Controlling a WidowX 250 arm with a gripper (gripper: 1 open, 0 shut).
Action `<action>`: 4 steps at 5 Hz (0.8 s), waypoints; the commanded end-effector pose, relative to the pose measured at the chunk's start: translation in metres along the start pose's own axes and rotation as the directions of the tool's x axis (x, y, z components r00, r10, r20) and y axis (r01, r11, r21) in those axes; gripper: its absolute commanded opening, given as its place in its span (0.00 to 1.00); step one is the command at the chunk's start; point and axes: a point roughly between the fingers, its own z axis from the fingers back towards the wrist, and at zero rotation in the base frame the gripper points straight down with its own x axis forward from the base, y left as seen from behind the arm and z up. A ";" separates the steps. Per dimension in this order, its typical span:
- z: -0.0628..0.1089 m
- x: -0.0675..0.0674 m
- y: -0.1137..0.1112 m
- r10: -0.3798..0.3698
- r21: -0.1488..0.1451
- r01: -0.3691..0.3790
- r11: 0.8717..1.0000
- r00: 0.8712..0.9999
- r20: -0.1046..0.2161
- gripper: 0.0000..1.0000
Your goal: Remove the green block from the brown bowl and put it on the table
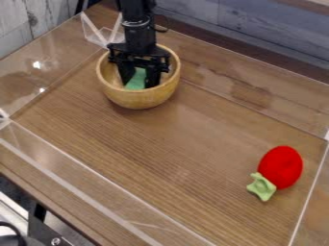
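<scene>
The brown bowl (140, 94) stands on the table (180, 144) at the upper left. My black gripper (137, 79) reaches straight down into it. The green block (134, 82) lies inside the bowl between the fingers, and the fingers are shut on it. Much of the block is hidden by the fingers and the bowl's near wall.
A red toy fruit (280, 164) with a pale green leaf (263, 186) lies at the right near the front. Clear acrylic walls (38, 72) run round the table's edges. A wide stretch of bare wood lies between the bowl and the fruit.
</scene>
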 end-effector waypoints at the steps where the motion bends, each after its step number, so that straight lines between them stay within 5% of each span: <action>1: 0.036 0.010 -0.002 -0.002 0.005 0.002 1.000 0.995 0.096 0.00; 4: 0.046 0.009 -0.005 0.004 -0.006 -0.004 1.000 0.995 0.098 0.00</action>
